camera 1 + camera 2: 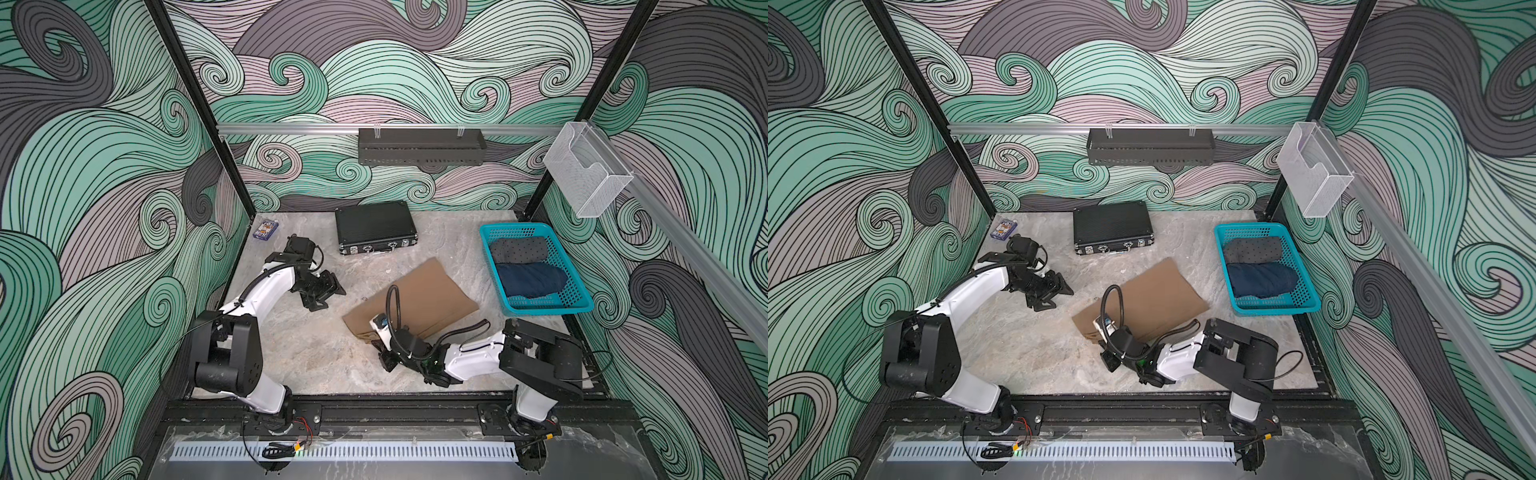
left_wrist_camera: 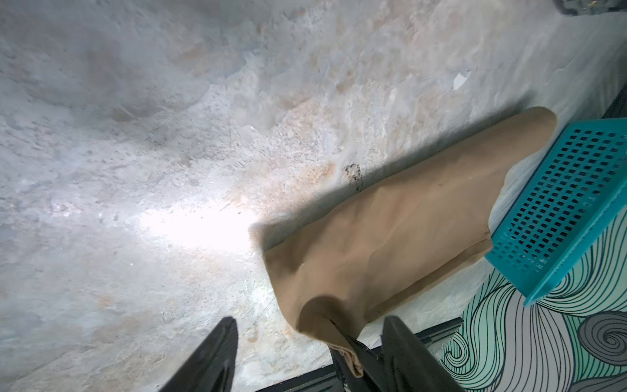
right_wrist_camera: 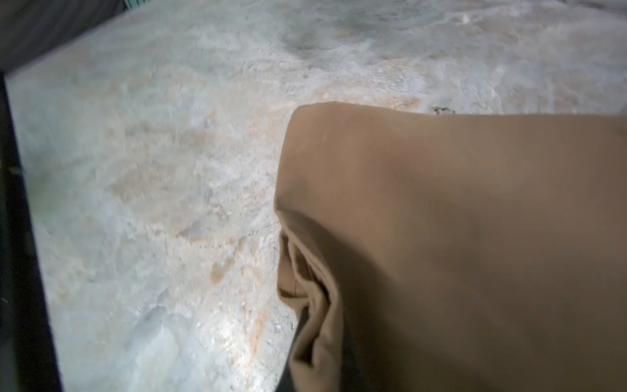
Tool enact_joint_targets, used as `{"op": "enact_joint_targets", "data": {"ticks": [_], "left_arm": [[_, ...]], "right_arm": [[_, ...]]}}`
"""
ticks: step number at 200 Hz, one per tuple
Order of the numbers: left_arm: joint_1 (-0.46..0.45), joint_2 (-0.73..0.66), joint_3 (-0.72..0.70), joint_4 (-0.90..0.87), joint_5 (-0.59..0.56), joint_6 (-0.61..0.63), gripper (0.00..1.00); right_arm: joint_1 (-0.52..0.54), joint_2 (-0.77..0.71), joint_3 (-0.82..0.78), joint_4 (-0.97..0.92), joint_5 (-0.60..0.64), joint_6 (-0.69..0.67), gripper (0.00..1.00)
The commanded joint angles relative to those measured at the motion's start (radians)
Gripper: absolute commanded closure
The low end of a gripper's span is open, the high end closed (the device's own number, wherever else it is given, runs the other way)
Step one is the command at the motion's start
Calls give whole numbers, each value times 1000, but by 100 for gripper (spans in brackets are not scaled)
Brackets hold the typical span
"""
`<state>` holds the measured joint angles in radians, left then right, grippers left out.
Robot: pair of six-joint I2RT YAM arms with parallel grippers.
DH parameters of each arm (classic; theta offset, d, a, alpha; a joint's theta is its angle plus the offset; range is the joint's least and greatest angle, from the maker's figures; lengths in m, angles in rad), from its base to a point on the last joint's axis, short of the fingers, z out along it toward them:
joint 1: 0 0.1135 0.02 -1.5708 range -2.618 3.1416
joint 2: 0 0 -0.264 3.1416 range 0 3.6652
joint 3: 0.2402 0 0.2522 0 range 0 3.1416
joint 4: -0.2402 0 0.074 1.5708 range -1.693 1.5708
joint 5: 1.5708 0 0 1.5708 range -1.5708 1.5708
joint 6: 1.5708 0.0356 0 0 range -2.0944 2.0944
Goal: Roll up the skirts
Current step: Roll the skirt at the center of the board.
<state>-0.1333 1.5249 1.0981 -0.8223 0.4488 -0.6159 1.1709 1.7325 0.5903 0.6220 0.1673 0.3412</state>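
Note:
The tan-brown skirt (image 1: 419,291) lies flat in the middle of the table, running diagonally. My right gripper (image 1: 372,337) is shut on its near corner, where the cloth bunches up in the right wrist view (image 3: 315,325). My left gripper (image 1: 330,299) hangs open to the left of this skirt, apart from it. Its fingertips (image 2: 220,342) stand wide in the left wrist view, and the pinched corner (image 2: 339,325) shows beyond them. The dotted grey skirt (image 1: 517,249) and the blue denim skirt (image 1: 532,279) lie rolled in the teal basket (image 1: 540,309).
A black hard case (image 1: 374,226) stands at the back middle and a small card box (image 1: 266,229) at the back left corner. On the back rail hangs a black shelf (image 1: 419,145). A clear holder (image 1: 586,174) is fixed to the right rail above the basket.

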Motion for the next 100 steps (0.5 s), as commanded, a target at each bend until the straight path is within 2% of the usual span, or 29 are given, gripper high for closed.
{"op": "enact_joint_targets", "data": {"ticks": [1, 19, 46, 74, 96, 100], "left_arm": [[-11, -47, -32, 14, -22, -27, 31], [-23, -94, -102, 90, 37, -87, 25], [-67, -186, -276, 345, 106, -220, 14], [-103, -153, -313, 370, 98, -250, 11], [-122, -109, -362, 455, 126, -301, 9], [-126, -69, -365, 463, 128, -308, 9]], "right_arm": [[-54, 4, -41, 150, -167, 293, 100], [-99, 33, -75, 259, -222, 402, 100], [-113, 39, -81, 288, -253, 431, 100], [-141, 39, -105, 351, -288, 503, 100], [-151, 47, -119, 402, -319, 548, 100], [-152, 48, -121, 408, -326, 552, 100]]}}
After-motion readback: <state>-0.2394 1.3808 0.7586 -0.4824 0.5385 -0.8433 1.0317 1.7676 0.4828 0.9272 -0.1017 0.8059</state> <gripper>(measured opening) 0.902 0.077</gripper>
